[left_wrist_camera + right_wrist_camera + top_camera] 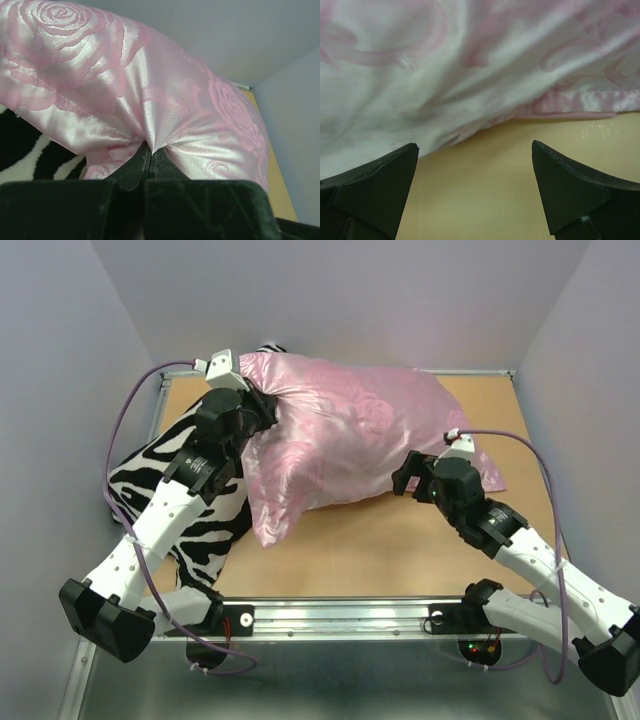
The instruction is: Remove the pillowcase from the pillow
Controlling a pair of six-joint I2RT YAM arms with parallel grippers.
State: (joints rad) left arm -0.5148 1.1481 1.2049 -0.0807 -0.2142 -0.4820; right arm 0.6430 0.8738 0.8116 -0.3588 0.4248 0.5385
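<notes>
The pink satin pillowcase [350, 435] with its rose pattern covers a plump shape across the middle of the table; the white pillow itself is hidden inside it. My left gripper [262, 405] is shut on a pinched fold of the pillowcase [165, 115] at its left side; the fabric puckers into the closed fingertips [150, 150]. My right gripper [408, 478] is open and empty, just in front of the case's lower right edge. In the right wrist view the pillowcase [470, 65] hangs just beyond the spread fingers [545, 155], above bare tabletop.
A black-and-white zebra-striped pillow [190, 500] lies at the left under my left arm and partly under the pink case. The wooden tabletop [360, 550] shows in front. Grey walls enclose the table on three sides. A metal rail [340, 615] runs along the near edge.
</notes>
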